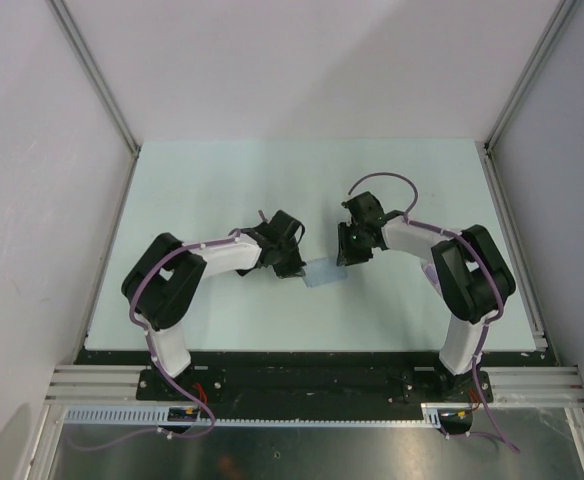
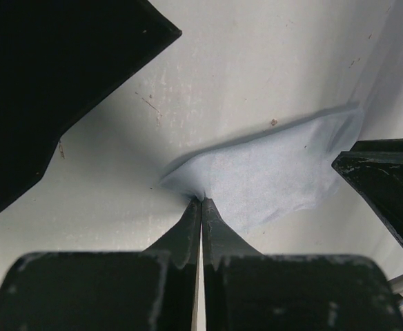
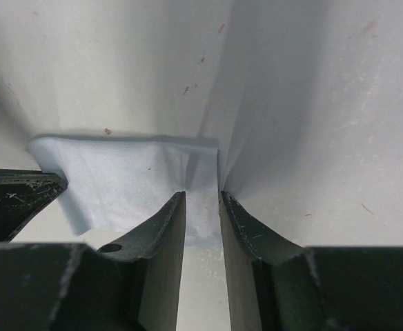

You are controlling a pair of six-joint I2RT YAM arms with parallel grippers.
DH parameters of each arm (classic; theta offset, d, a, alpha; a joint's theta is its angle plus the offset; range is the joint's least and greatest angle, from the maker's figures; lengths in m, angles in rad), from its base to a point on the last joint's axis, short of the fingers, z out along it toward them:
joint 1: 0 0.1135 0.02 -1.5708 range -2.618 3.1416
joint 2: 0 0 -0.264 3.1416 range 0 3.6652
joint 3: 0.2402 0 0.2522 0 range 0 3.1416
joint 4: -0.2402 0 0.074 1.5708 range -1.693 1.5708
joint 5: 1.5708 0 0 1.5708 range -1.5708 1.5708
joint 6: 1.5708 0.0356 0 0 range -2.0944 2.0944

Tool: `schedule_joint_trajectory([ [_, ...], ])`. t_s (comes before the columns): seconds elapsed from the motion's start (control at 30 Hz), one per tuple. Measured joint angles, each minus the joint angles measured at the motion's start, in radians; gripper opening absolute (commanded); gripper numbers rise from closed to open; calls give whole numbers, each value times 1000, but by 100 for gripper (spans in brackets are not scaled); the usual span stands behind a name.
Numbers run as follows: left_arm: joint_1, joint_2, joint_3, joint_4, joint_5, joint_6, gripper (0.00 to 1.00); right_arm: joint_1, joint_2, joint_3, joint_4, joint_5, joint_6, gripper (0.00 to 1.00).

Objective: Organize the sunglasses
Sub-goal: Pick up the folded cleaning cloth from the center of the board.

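The sunglasses are out of view in every frame. A light blue cloth (image 1: 324,273) lies flat on the table between my two grippers. My left gripper (image 1: 297,272) is shut on the cloth's left corner, and the fabric (image 2: 270,169) puckers where the left gripper's tips (image 2: 201,201) pinch it. My right gripper (image 1: 344,262) stands open at the cloth's opposite edge. In the right wrist view a strip of the cloth (image 3: 125,176) lies in the gap of the right gripper (image 3: 202,196), untouched by the fingers. Each wrist view shows the other gripper at the frame's edge.
The pale table (image 1: 222,190) is bounded by white walls and aluminium rails (image 1: 512,240) at the sides. The arm bases sit on a black bar (image 1: 312,375) at the near edge.
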Motion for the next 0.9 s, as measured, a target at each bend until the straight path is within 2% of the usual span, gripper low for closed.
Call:
schedule_joint_trajectory([
  [0.13, 0, 0, 0, 1, 2, 6, 0, 14, 10, 7, 1, 11, -3, 24],
  [0.23, 0, 0, 0, 1, 3, 6, 0, 20, 13, 11, 0, 18, -5, 11],
  [0.27, 0, 0, 0, 1, 3, 6, 0, 21, 14, 11, 0, 25, -5, 3],
  [0.3, 0, 0, 0, 1, 4, 6, 0, 21, 14, 11, -1, 29, -5, 1],
  [0.9, 1, -3, 8, -9, -5, 68, 0, 30, 0, 11, -3, 52, -5, 0],
])
